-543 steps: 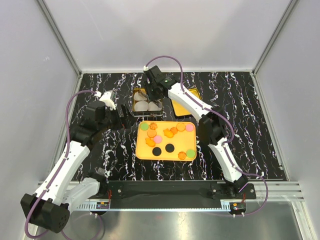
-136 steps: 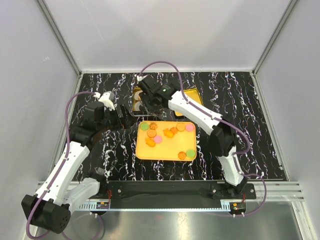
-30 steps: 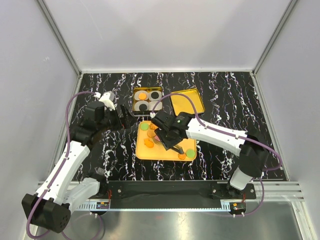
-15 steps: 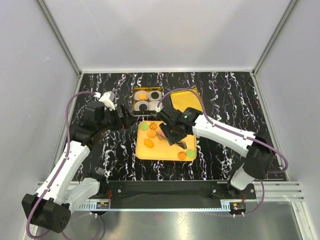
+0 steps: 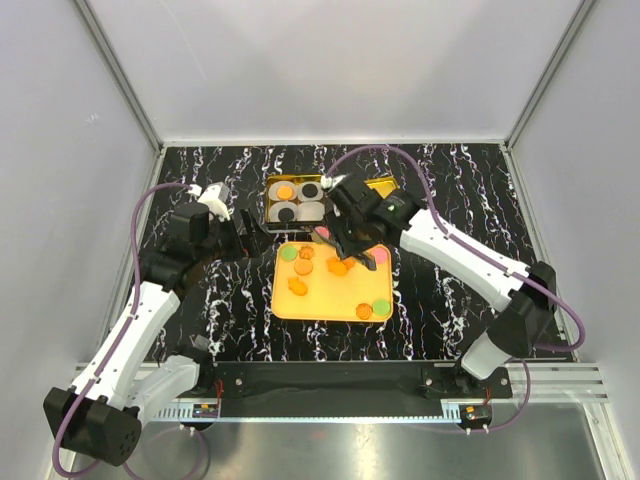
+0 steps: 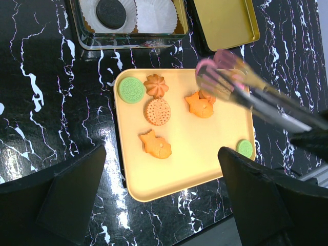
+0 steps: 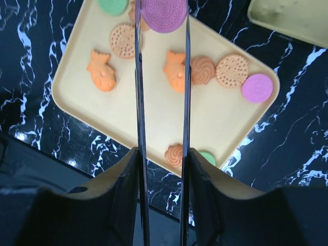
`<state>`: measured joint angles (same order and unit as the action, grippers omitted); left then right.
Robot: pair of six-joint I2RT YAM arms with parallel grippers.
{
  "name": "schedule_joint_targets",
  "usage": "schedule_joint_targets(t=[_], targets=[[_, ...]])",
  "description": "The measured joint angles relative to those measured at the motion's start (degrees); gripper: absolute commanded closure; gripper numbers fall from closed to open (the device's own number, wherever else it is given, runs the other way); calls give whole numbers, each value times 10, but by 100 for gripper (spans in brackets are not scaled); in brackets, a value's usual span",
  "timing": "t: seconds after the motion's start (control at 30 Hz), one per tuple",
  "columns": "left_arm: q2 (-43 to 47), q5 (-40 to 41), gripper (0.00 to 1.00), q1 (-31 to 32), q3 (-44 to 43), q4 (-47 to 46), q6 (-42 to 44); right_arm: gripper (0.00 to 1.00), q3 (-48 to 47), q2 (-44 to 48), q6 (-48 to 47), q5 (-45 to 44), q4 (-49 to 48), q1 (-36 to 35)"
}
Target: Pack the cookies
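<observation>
My right gripper (image 7: 162, 20) is shut on a pink cookie (image 7: 164, 14), pinched flat between its long thin fingertips. It hangs over the back edge of the yellow tray (image 5: 330, 300), just in front of the tin box (image 5: 297, 200). Several cookies lie on the tray: a green one (image 6: 131, 89), orange fish (image 6: 155, 144), a pink one (image 7: 257, 87) and an orange swirl (image 7: 176, 154). In the tin, three white liners hold an orange and two black cookies, and one liner (image 5: 311, 211) is bare. My left gripper (image 5: 245, 235) stands open left of the tray, holding nothing.
The tin's gold lid (image 6: 223, 20) lies flat to the right of the tin, partly under the right arm. Black marbled tabletop (image 5: 480, 250) surrounds the tray, and white walls close in the back and both sides.
My right gripper has lifted off the middle of the tray with the pink cookie and moved back toward the tin. The left arm has stayed still.
</observation>
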<state>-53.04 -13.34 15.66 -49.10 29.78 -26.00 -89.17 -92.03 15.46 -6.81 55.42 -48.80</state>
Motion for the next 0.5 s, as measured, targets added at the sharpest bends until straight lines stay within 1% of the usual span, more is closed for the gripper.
schedule_joint_targets(t=[0.17,0.3,0.5], targets=[[0,0,1,0,0,0,0,54,-64,-35,-10,2,-6,35],[0,0,1,0,0,0,0,54,-118,-94,-19,4,-17,59],[0,-1,1,0,0,0,0,54,-180,-183,-29,5,-25,73]])
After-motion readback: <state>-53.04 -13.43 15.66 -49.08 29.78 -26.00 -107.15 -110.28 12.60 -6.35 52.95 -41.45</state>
